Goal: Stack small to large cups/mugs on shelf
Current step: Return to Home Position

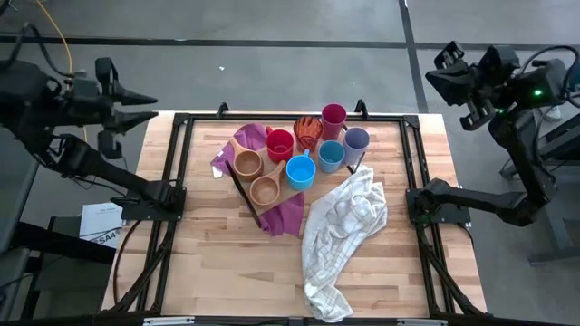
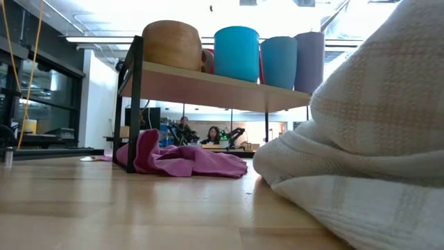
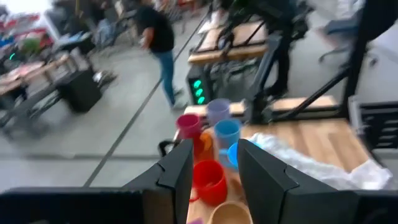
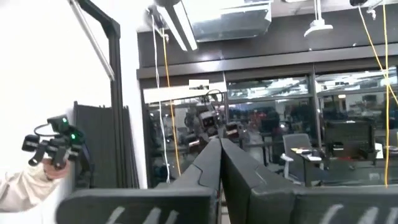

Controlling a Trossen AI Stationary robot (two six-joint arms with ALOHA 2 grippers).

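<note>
The left gripper is released and the right gripper is clenched on nothing. The cups stand crowded on the shelf, between both grippers and well apart from them. An arm swinging low could probably knock one off.

Fingers together on right tool

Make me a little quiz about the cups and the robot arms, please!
1. True or false: the left arm's fingers are gripping a cup.
2. How many blue cups stand on the shelf?
3. What lies on the table beside the shelf? A) white towel B) plate C) book
Key: 1 false; 2 two; 3 A
</note>
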